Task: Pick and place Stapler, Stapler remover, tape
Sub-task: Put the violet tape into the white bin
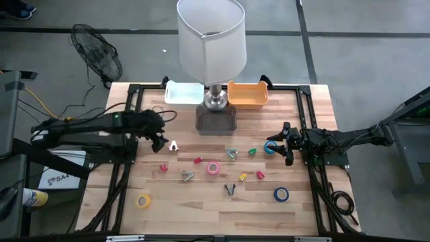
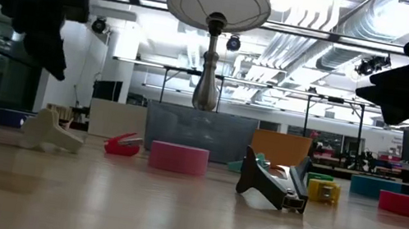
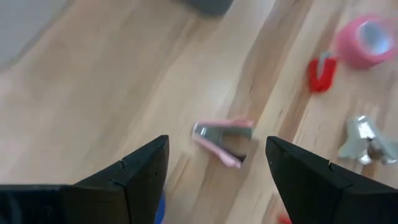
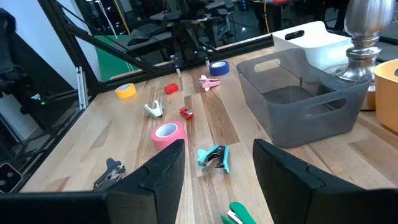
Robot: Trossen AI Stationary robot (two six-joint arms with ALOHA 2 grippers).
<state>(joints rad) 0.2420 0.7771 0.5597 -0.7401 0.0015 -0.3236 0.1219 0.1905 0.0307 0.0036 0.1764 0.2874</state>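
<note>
A pale wooden worktop (image 1: 201, 215) is carrying a lamp (image 1: 213, 40), a grey bin (image 1: 216, 119), a white tray (image 1: 183, 93) and an orange tray (image 1: 247, 94) along its far edge. Tape rolls are lying scattered on it: yellow (image 1: 143, 201), pink (image 1: 213, 168) and blue (image 1: 281, 195). A pink remover (image 1: 173, 145), a teal remover (image 1: 231, 154) and a dark remover (image 1: 230, 189) are lying among them.

I see three bins (image 1: 216, 118) behind the scattered items on the bench (image 1: 201, 215); a staple remover (image 1: 173, 146), probably, lies just beside my left end effector (image 1: 160, 139).
</note>
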